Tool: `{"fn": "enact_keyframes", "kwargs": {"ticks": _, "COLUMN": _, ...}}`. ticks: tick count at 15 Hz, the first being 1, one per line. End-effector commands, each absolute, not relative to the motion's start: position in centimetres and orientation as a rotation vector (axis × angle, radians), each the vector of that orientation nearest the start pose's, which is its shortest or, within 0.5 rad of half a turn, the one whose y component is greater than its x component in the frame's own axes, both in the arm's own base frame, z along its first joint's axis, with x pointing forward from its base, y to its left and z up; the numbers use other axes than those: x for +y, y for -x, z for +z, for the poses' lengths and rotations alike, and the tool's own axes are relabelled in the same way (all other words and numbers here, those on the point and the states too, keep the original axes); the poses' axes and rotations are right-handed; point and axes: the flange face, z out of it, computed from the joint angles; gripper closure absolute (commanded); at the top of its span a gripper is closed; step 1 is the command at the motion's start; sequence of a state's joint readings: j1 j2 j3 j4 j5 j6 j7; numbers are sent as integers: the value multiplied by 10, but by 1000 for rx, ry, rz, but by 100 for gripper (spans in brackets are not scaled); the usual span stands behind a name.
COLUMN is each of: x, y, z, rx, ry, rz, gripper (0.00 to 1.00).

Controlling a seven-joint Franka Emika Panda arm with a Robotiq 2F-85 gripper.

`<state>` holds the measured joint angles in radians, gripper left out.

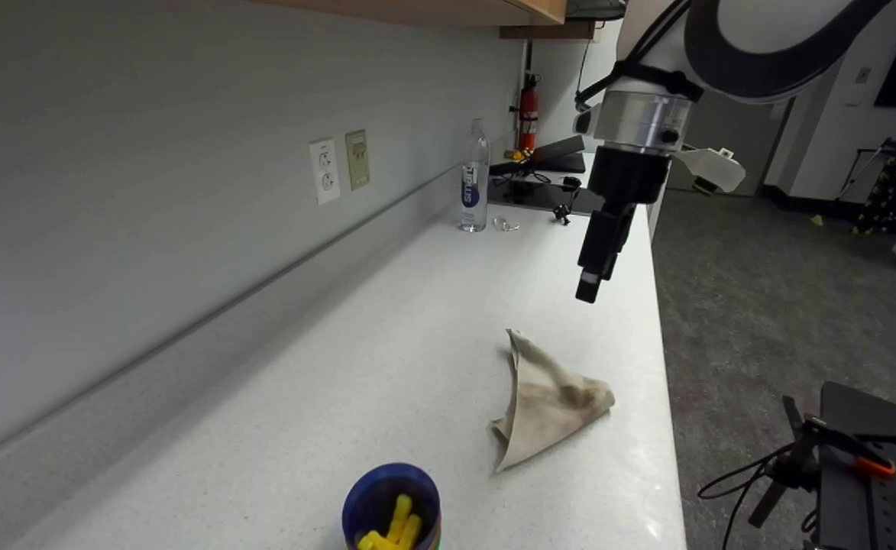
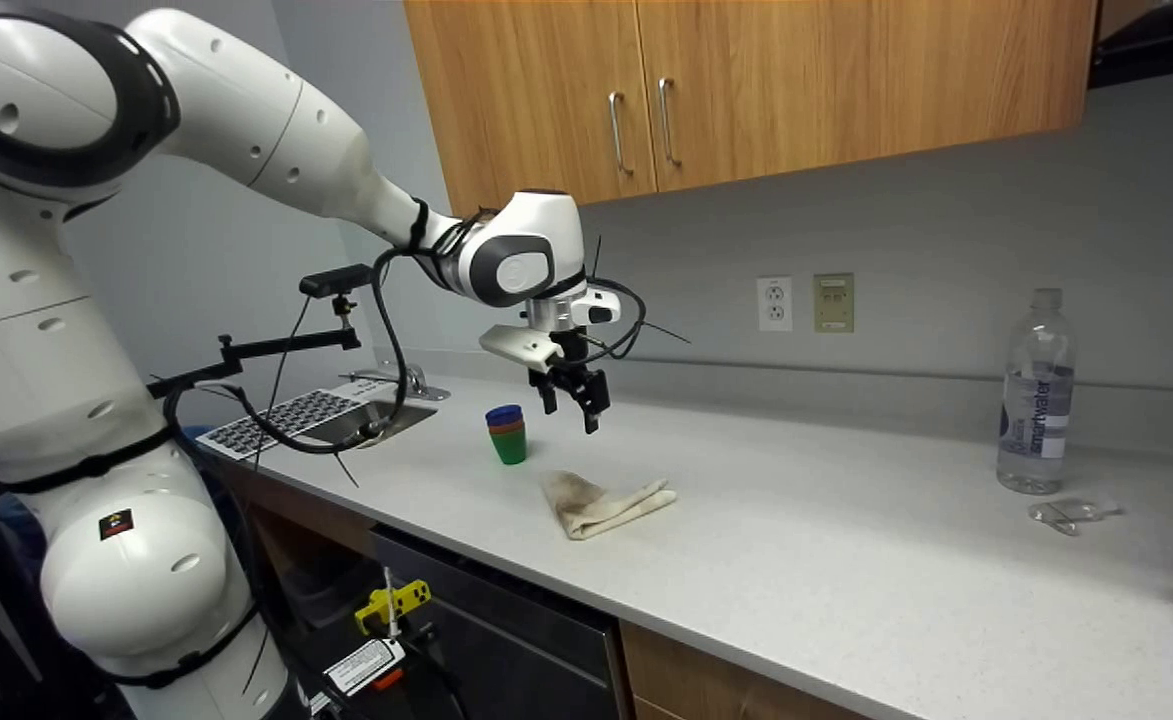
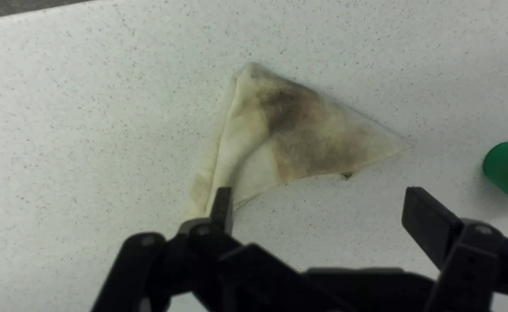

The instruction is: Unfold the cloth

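While the Robotiq gripper (image 3: pixel 318 195) hung with its fingers spread, the stained, folded cream cloth (image 3: pixel 297 138) lay on the countertop (image 3: pixel 85 130) beneath it, clear of the fingertips | a bottle (image 2: pixel 1036 400) labelled "smartwater" stood well apart from the gripper | stacked cups (image 2: pixel 508 438) stood lower, off to its side | a white tag (image 2: pixel 360 667) well below bore unreadable print

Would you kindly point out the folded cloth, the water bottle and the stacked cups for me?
Folded cloth (image 3: pixel 303 141): wrist view, on its brown-stained upper surface.
Water bottle (image 2: pixel 1035 403): in an exterior view, on its label.
Stacked cups (image 2: pixel 509 444): in an exterior view, on the green lower side.
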<state>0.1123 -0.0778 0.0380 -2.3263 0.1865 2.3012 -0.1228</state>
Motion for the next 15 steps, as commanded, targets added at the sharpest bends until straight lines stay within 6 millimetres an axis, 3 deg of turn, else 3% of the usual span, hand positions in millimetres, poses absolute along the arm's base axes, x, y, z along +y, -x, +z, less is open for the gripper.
{"fn": "enact_keyframes", "kwargs": {"ticks": 1, "x": 82, "y": -529, "z": 348, "rx": -237, "ry": 3002, "rz": -104, "gripper": 0}}
{"fn": "enact_keyframes", "kwargs": {"ticks": 8, "x": 86, "y": -570, "z": 291, "rx": -222, "ry": 2998, "rz": -88, "gripper": 0}}
{"fn": "enact_keyframes", "kwargs": {"ticks": 11, "x": 83, "y": -574, "z": 276, "rx": -203, "ry": 2916, "rz": -16, "gripper": 0}}
{"fn": "enact_keyframes", "kwargs": {"ticks": 12, "x": 85, "y": -564, "z": 278, "rx": -189, "ry": 2973, "rz": -35, "gripper": 0}}
{"fn": "enact_keyframes", "kwargs": {"ticks": 15, "x": 82, "y": -569, "z": 270, "rx": -185, "ry": 2952, "rz": -24, "gripper": 0}}
